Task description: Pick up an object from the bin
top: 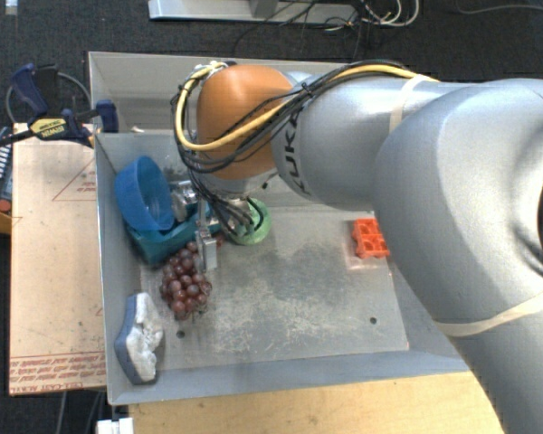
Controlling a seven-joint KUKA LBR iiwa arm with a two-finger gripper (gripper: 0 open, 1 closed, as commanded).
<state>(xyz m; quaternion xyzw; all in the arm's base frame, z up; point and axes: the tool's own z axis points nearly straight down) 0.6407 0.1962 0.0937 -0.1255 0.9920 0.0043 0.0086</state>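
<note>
Lower left of the bin [299, 333] there's a blue-and-white lump [138, 337], then just above it a bunch of dark red grapes [185, 283] with the tool [204, 242] right over its top edge, left of centre, and honestly I can't tell how wide it's set. Behind that are a teal block [163, 238] and a blue bowl [145, 193], crowded close. My worry: the knobbly bunch rolls or slips out, or the tool clips the teal block going down.

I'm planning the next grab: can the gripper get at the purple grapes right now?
Probably yes: the gripper is right at the edge of the purple grapes, nothing lies over them, though a blue bowl stands close by.
</note>
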